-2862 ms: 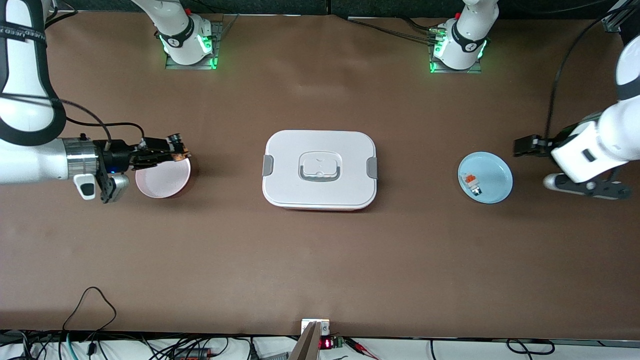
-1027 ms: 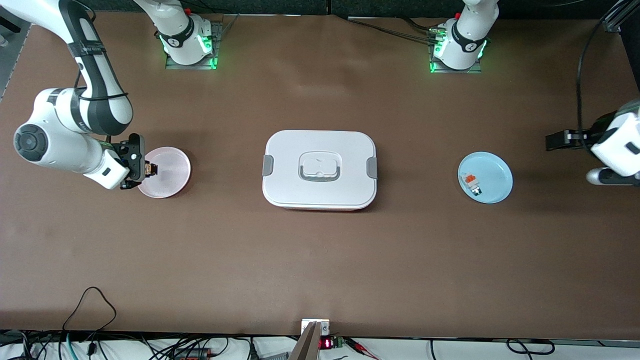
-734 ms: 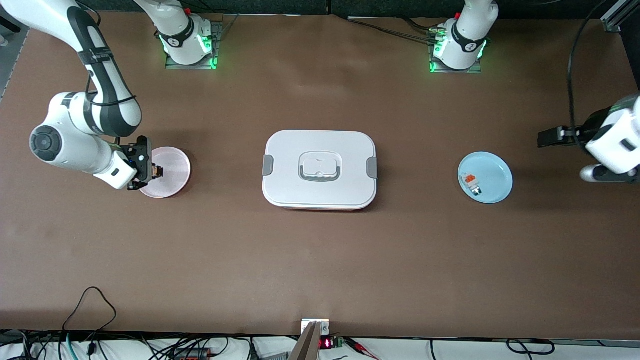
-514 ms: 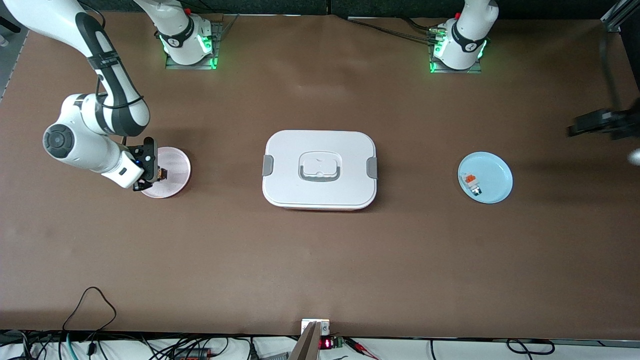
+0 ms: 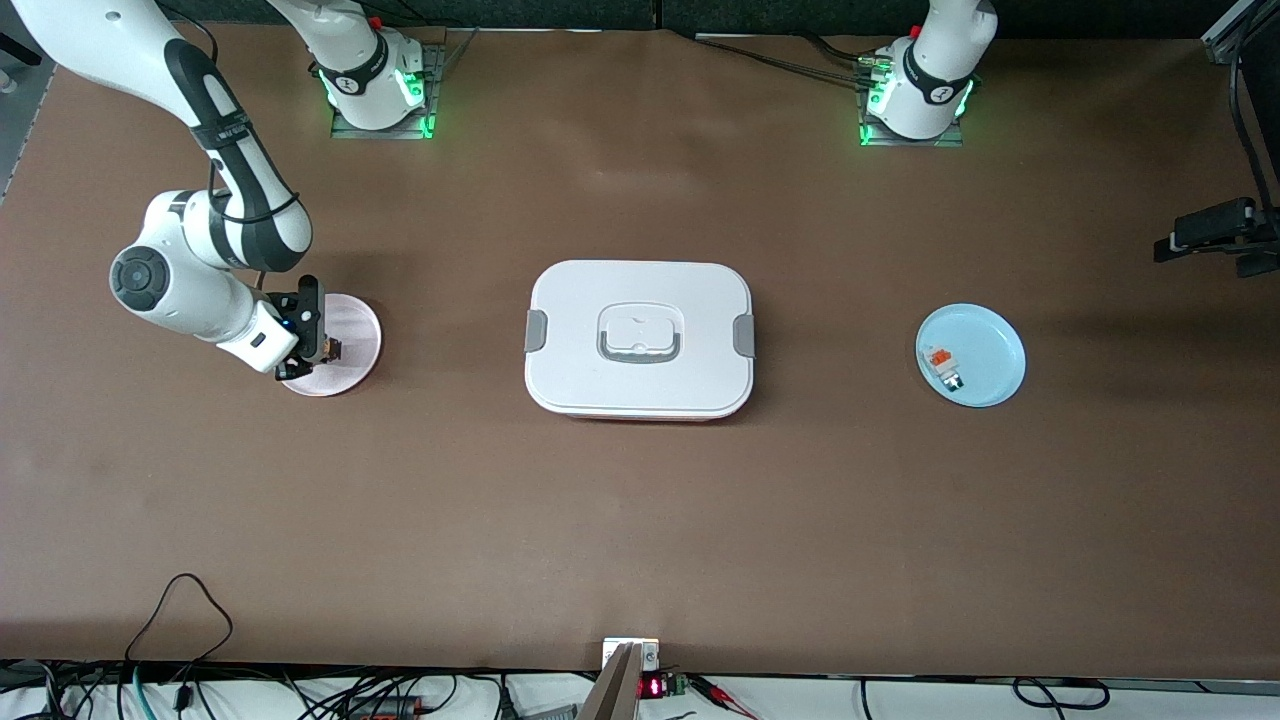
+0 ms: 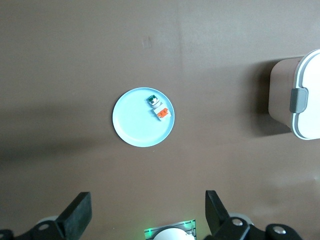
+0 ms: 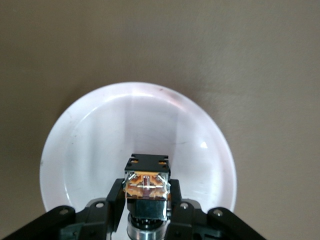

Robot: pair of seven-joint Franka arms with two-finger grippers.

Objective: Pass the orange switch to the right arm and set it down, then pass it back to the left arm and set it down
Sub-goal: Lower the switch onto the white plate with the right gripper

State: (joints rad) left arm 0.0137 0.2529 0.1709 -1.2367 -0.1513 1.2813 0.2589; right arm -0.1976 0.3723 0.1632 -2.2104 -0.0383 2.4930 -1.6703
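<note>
Brown table top (image 5: 640, 500) fills the scene, my two bases up along its top edge. White box (image 5: 639, 338) sits mid-table, lid on, grey clips at both ends. Right gripper (image 5: 325, 348) is over the pink plate (image 5: 355, 335) near the right arm's end of the table, fingers (image 7: 112, 197) clamped tight on the orange switch (image 7: 146, 187); wrist cam shows its tan-orange rear w/ metal contacts facing up, black body pinched between the pads, plate below. Can't tell from these views whether the switch touches the plate or hangs just above it. Left gripper (image 6: 145, 215) is up high by the table edge at the left arm's end, jaws spread wide, nothing in them, waiting. Its wrist cam looks down on the blue plate (image 6: 130, 125), which carries a small white block (image 6: 159, 108) w/ orange tabs near the plate's rim. Blue plate sits between the box and the left arm's edge, well apart from the box. Cables (image 5: 180, 600) lie along the bottom edge.
</note>
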